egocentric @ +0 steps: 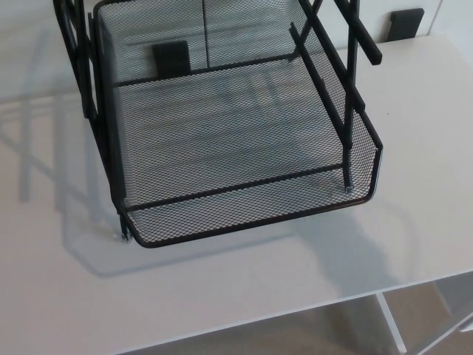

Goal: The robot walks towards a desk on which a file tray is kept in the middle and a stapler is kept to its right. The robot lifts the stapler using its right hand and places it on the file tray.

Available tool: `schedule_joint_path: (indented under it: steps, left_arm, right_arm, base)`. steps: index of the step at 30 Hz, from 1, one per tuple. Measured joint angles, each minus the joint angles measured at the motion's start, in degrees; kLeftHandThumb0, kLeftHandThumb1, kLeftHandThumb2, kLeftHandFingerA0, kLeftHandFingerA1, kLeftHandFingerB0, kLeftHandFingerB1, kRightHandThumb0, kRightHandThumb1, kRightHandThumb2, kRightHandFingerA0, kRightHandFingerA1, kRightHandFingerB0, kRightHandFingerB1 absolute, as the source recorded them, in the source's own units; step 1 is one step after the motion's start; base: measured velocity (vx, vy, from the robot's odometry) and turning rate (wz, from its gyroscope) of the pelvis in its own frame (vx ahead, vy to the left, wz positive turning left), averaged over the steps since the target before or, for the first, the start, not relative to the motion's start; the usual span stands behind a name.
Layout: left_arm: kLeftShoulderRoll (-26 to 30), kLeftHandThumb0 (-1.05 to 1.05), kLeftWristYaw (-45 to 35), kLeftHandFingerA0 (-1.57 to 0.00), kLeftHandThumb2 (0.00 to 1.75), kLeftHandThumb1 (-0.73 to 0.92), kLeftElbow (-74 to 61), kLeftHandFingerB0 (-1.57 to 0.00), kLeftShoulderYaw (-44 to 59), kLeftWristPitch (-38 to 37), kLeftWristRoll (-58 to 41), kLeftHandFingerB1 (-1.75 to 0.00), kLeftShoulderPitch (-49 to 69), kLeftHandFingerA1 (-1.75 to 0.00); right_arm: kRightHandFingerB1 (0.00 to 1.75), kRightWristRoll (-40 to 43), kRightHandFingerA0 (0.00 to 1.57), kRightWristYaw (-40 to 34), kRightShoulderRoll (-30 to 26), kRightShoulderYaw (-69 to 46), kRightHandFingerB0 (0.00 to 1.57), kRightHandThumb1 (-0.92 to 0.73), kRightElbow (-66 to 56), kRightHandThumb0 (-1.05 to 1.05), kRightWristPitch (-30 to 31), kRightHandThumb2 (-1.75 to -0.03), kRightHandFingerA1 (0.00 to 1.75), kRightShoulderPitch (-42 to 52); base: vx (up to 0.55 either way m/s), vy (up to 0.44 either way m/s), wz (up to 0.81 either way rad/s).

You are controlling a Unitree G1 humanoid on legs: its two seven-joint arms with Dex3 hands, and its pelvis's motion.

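At 6 o'clock runs the near edge of the flat white counter (pixel 222 288). Below it, at 5 o'clock, a strip of beige floor (pixel 417 303) shows, crossed by a slanted white frame bar (pixel 392 333). Neither robot hand shows in the view, so I cannot tell how the fingers stand.

The black wire-mesh file tray (pixel 244 214) rests on the counter and fills the middle of the view, its low front wall towards 6 o'clock and its far wall towards 12 o'clock. It throws a soft grey shadow on the counter towards 8 o'clock. A thin black upright post (pixel 348 148) rises from its corner at 3 o'clock.

A dark rectangular block (pixel 171 58) shows through the mesh at 11 o'clock, and a second dark block (pixel 406 22) stands beyond the counter at 1 o'clock.
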Motion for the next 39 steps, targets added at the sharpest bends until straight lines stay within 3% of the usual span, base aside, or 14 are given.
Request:
schedule_joint_path:
  steps: [1,3,6,15,17,22,26,29,31,32,35,36,37,39]
  left_arm:
    - [0.0,-0.81,0.04,-0.51,1.24,0.34,0.01,-0.42,-0.07,0.0,0.02,-0.87,-0.01,-0.94]
    - [0.0,-0.81,0.04,-0.51,1.23,0.34,0.0,-0.42,-0.14,0.0,0.01,-0.86,0.01,-0.94]
    - [-0.01,-0.79,0.04,-0.5,1.23,0.34,0.02,-0.42,-0.16,0.01,-0.02,-0.87,0.07,-0.94]
    - [-0.05,-0.8,0.03,-0.56,1.23,0.33,-0.01,-0.43,-0.12,0.02,-0.16,-0.87,0.11,-0.96]
    - [-0.08,-0.81,0.04,-0.54,1.22,0.34,-0.02,-0.43,-0.13,0.01,-0.16,-0.85,0.12,-0.93]
    - [-0.17,-0.79,0.05,-0.55,1.23,0.34,0.02,-0.49,-0.37,0.02,-0.14,-0.87,0.25,-0.94]
    - [-0.18,-0.78,0.05,-0.53,1.22,0.33,-0.04,-0.42,-0.48,0.02,-0.14,-0.85,0.29,-0.93]
    - [-0.18,-0.78,0.05,-0.47,1.2,0.35,-0.35,-0.39,-0.47,0.01,-0.14,-0.83,0.5,-0.9]
    - [-0.18,-0.78,0.04,-0.47,1.2,0.35,-0.38,-0.39,-0.44,0.01,-0.14,-0.83,0.7,-0.9]
    - [-0.18,-0.79,0.04,-0.46,1.2,0.34,-0.39,-0.39,-0.4,0.01,-0.14,-0.83,0.71,-0.9]
    - [-0.19,-0.78,0.19,-0.44,1.21,0.33,-0.38,-0.36,-0.41,0.0,-0.11,-0.84,0.75,-0.91]
    - [-0.22,-0.77,0.27,-0.46,1.21,0.32,-0.37,-0.39,-0.24,0.0,-0.14,-0.84,0.78,-0.91]
    - [-0.24,-0.75,0.32,-0.45,1.21,0.32,-0.35,-0.38,-0.2,0.0,-0.15,-0.85,0.79,-0.92]
    - [-0.33,-0.76,0.53,-0.46,1.21,0.32,-0.26,-0.38,-0.17,0.0,-0.13,-0.84,0.72,-0.92]
  right_arm:
    - [1.49,0.03,1.02,0.87,1.05,0.72,0.67,-0.59,-0.97,-0.19,0.06,-0.9,1.75,-0.84]
    - [1.33,0.09,0.86,2.51,2.6,2.23,0.74,-0.62,-1.94,-0.19,0.09,-0.9,1.71,-2.04]
    - [1.48,0.29,0.83,5.22,3.8,4.26,0.7,-0.61,-2.44,-0.2,0.12,-0.9,1.68,-2.74]
    - [1.5,1.84,0.79,12.96,6.79,10.5,0.71,-0.63,-1.65,-0.17,0.25,-0.8,1.7,-3.79]
    - [1.26,1.93,0.8,14.58,7.87,12.21,0.79,-0.64,-0.93,-0.2,0.28,-0.73,1.7,-4.03]
    - [1.39,1.81,0.77,18.73,10.63,17.22,0.72,-0.69,1.82,-0.25,0.32,-0.61,1.75,-4.22]
    - [1.52,1.45,0.75,22.34,12.46,21.69,0.69,-0.73,3.59,-0.23,0.73,-0.72,1.72,-4.11]
    - [1.42,1.17,0.93,24.78,13.82,24.58,0.71,-0.67,4.7,-0.19,1.13,-0.68,1.71,-3.48]
    - [1.42,0.93,0.93,26.61,14.66,26.49,0.71,-0.67,5.45,-0.19,1.37,-0.68,1.71,-2.81]
    - [1.47,0.78,0.75,27.54,15.0,27.23,0.69,-0.71,5.91,-0.25,1.46,-0.65,1.74,-2.5]
    - [1.48,0.01,0.82,29.83,15.72,28.84,0.75,-0.61,6.71,-0.22,1.88,-0.81,1.73,-2.18]
    - [1.4,-0.37,0.8,30.28,15.87,28.95,0.76,-0.66,6.82,-0.23,1.89,-0.71,1.71,-2.18]
    - [1.31,-0.55,1.03,30.46,15.93,29.0,0.83,-0.61,6.89,-0.22,1.89,-0.82,1.67,-2.18]
    - [1.24,-1.09,0.83,31.13,16.06,29.04,0.81,-0.65,6.97,-0.21,1.89,-0.81,1.65,-2.18]
  base:
    - [0.0,0.0,0.0]
    - [0.0,0.0,0.0]
    - [0.0,0.0,0.03]
    - [0.0,0.0,0.0]
    - [0.0,0.0,0.0]
    - [0.0,0.0,0.0]
    - [0.0,0.0,0.0]
    - [0.0,0.0,0.0]
    - [0.0,0.0,0.0]
    - [0.0,0.0,0.0]
    - [0.0,0.0,0.0]
    - [0.0,0.0,0.0]
    - [0.0,0.0,0.0]
    - [0.0,0.0,0.0]
